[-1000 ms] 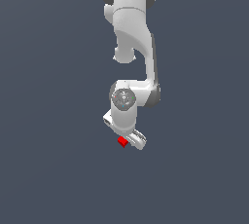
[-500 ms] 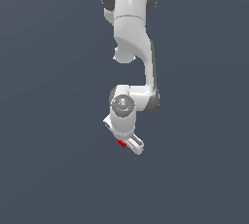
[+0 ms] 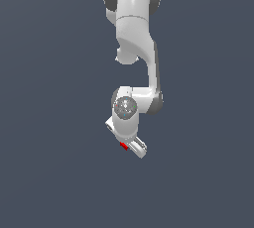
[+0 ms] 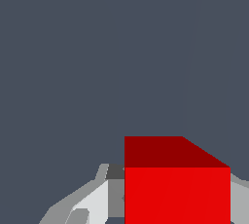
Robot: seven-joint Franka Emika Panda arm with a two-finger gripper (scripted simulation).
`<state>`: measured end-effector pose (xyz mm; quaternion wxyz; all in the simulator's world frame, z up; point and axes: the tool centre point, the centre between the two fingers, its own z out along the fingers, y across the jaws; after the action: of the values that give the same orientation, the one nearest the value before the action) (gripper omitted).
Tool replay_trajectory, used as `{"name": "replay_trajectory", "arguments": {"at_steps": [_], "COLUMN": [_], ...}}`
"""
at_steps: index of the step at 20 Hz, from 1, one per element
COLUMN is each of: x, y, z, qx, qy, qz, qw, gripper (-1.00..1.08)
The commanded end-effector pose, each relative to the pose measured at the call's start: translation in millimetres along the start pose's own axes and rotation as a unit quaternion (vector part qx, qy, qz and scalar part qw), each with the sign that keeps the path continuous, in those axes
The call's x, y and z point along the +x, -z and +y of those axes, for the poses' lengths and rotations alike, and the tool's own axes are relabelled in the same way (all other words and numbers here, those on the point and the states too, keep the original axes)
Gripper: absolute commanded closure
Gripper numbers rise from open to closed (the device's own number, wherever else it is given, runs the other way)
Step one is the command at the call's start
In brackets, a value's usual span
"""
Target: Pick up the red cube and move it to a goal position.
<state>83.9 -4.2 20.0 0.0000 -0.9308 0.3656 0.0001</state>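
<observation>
- Since one second ago: the arm's upper links and the wrist have hardly moved, and the hand still points down and toward the exterior view's right. The red cube [image 3: 123, 146] has stayed where it was.
- Red cube, now: held at the tip of the gripper [image 3: 130, 147], only a small sliver of red showing past the white hand in the exterior view. In the wrist view the red cube [image 4: 177, 189] fills the space between the two grey fingers [image 4: 92, 201], one flanking each side face.
- Claw state: clamped on the cube; fingers appear to touch its opposite sides, no gap seen.
- Support: no bench, table edge or floor line is visible in either view, only flat grey-blue background. Cannot tell the cube's height over any surface.
- Goal: no marker visible in either view; its position cannot be told.
- Judgement: the cube looks just gripped; the lift and carry are still to come. The cube has yet to move together with the hand to show the grip is secure.
- Risk: the tilted wrist could let the cube slip if squeeze is light.
</observation>
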Motion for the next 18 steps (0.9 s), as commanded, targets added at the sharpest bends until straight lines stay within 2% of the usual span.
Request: {"name": "replay_trajectory", "arguments": {"at_steps": [1, 10, 18], "x": [0.1, -7.8, -26.3], "y": [0.3, 21.4, 72.4], "z": [0.2, 1.9, 6.6], "qx": [0.000, 0.000, 0.000], "qy": [0.000, 0.000, 0.000], "qz": [0.000, 0.000, 0.000], "qw": [1.0000, 1.0000, 1.0000], "gripper": [1.08, 1.08, 1.08]}}
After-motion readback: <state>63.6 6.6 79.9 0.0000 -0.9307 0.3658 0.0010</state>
